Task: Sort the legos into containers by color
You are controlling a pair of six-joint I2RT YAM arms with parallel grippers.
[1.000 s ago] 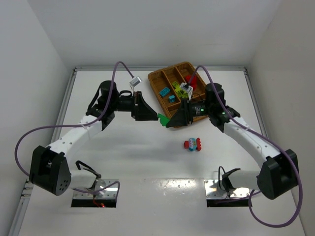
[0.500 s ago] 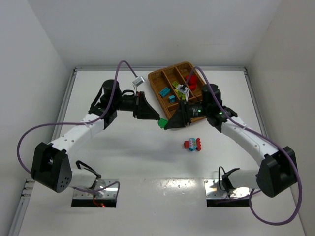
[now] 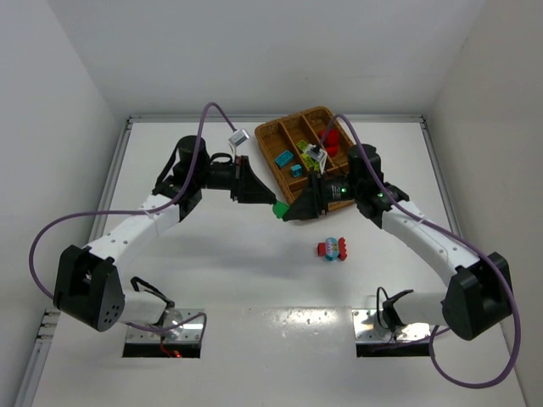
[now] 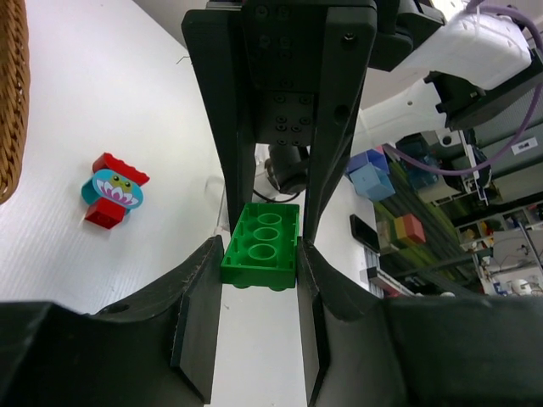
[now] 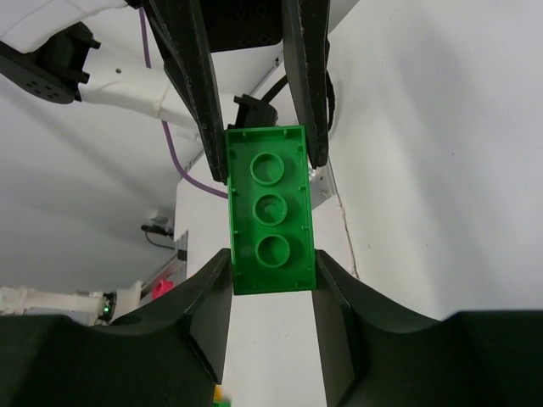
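Left wrist view: left hand (image 4: 260, 248) & right hand (image 5: 271, 256) both pinch green lego brick (image 4: 263, 242) mid-air. Uneven release cd twist it out, dropping it to counter (image 4: 127, 110).

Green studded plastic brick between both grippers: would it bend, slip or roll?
Probably stiff: pinched by left gripper and right gripper, the green studded plastic brick shows straight edges. Glossy sides may be slippery. Flat faces: unlikely to roll.

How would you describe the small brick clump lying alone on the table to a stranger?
Start at the brown wicker tray at the far side of the white table. From it, toward the near edge, lies the clump. Alone on bare tabletop, it is red and blue with a printed face.
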